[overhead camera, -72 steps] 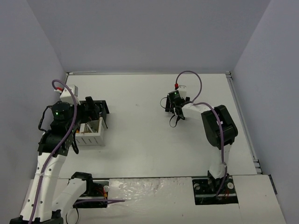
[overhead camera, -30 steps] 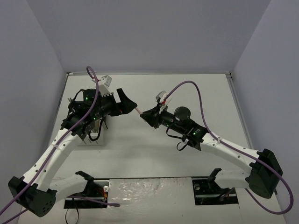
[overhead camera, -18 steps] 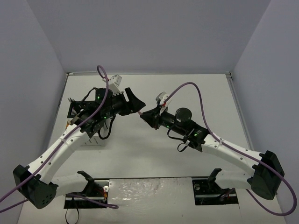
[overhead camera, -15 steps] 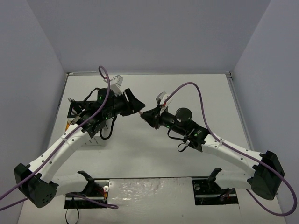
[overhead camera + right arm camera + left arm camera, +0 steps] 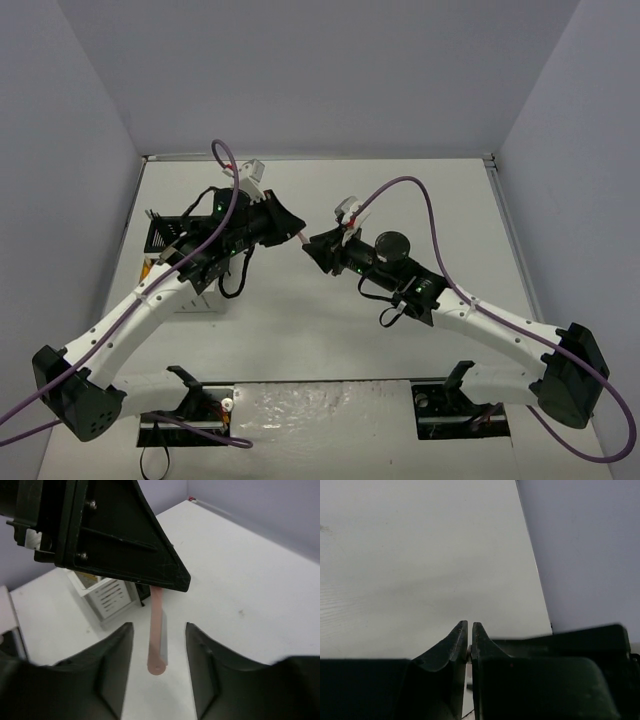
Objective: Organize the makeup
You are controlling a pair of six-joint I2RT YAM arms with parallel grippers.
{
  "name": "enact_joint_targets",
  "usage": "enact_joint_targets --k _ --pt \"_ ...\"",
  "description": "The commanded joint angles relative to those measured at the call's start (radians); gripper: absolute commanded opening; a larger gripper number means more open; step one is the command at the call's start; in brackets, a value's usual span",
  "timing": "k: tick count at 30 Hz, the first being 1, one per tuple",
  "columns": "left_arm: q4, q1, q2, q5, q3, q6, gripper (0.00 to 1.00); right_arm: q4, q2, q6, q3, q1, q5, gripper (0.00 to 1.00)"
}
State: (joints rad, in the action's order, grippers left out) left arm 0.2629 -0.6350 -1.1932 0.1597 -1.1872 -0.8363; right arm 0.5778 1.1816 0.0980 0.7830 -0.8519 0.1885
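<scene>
There were two arms and two grippers in view, one pinkish-tan stick [image 5: 157,632] of makeup, and one slotted organizer box [image 5: 107,597]. Any makeup in the box was too small or too hidden to count.

In the top view the grippers met just toward 11 o'clock from the middle of the table [image 5: 400,190]. The left arm reached in from 8 o'clock and the right arm from 4 o'clock. The box stood at the table's 9 o'clock edge, partly under the left arm.

The left gripper [image 5: 470,625] had its jaws pressed together, with only a hairline gap between the tips. A pale sliver of the stick was pinched low in that gap. The right wrist view showed the stick's top end disappearing under the left gripper's black wedge at 12 o'clock. Its rounded free end hung toward 6 o'clock, up off the table.

The right gripper [image 5: 159,626] had its jaws parted. The stick hung between the two fingers with clear space on both sides, so neither finger touched it. Only the left gripper held it.
</scene>
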Motion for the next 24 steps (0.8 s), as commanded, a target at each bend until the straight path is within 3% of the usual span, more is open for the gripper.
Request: enact_joint_targets --k 1,2,4,15,24 --pt "-0.007 -0.001 0.006 -0.078 -0.094 0.083 0.0 0.046 -0.031 -0.017 0.039 -0.004 -0.043 0.7" --pt "0.004 0.004 0.002 -0.106 -0.109 0.118 0.0 0.026 -0.032 -0.018 0.043 -0.004 -0.056 0.84" --pt "0.038 0.046 -0.005 -0.135 -0.134 0.17 0.0 -0.003 -0.038 -0.02 0.047 -0.003 -0.077 0.99" --pt "0.012 0.408 -0.04 -0.299 -0.16 0.534 0.0 -0.149 -0.178 -0.046 -0.028 0.029 -0.283 1.0" --pt "-0.135 0.567 -0.159 -0.244 -0.049 0.594 0.0 -0.195 -0.264 -0.03 -0.085 0.087 -0.289 1.0"
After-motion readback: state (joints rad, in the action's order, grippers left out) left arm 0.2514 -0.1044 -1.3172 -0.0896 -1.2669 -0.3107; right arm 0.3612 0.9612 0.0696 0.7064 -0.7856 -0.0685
